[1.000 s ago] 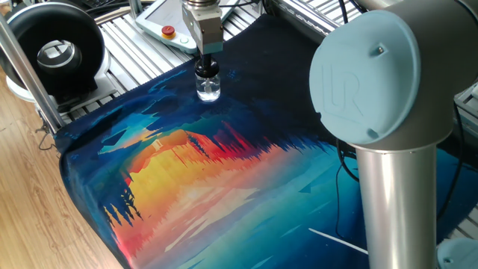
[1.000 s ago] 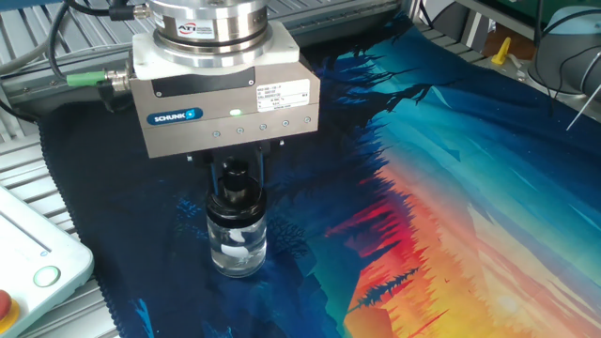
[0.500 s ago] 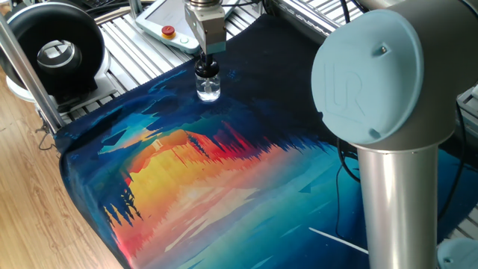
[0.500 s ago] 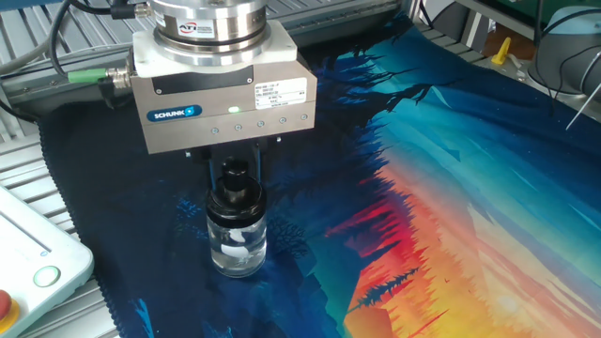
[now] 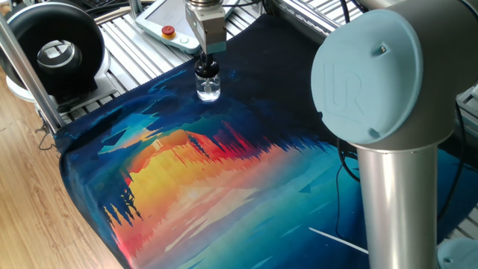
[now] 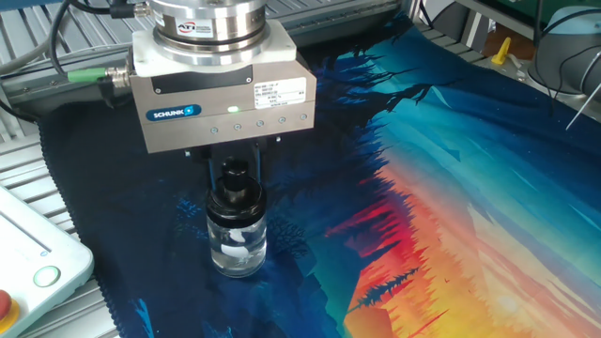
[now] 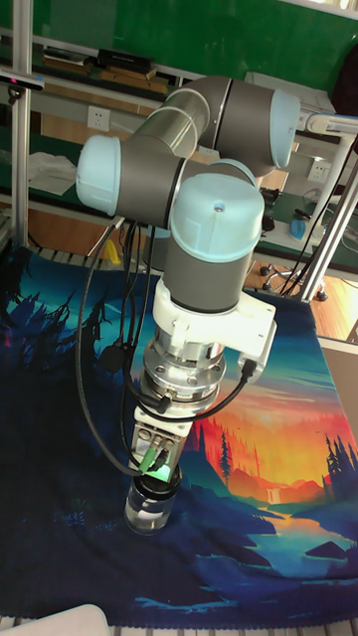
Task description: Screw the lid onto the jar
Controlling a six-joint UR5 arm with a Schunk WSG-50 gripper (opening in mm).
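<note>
The jar (image 5: pixel 208 90) (image 6: pixel 235 246) (image 7: pixel 149 512), a small clear glass bottle, stands upright on the dark blue corner of the printed mat (image 5: pixel 224 172). The black lid (image 5: pixel 208 69) (image 6: pixel 235 198) sits on its neck. My gripper (image 5: pixel 208 63) (image 6: pixel 235 175) (image 7: pixel 156 479) hangs straight above, pointing down. Its two dark fingers (image 6: pixel 216 175) flank the lid's rounded top and look shut on it. The silver gripper body hides part of the lid in the tall fixed view.
A large black ring-shaped device (image 5: pixel 56 52) stands at the back left. A white pendant with a red button (image 5: pixel 169 31) lies behind the jar, close to it (image 6: pixel 28 263). The arm's grey column (image 5: pixel 396 194) fills the right foreground.
The gripper body turned slightly about its vertical axis and edged up a little one second to half a second ago. Since then nothing has moved. The jar has stayed in place.
</note>
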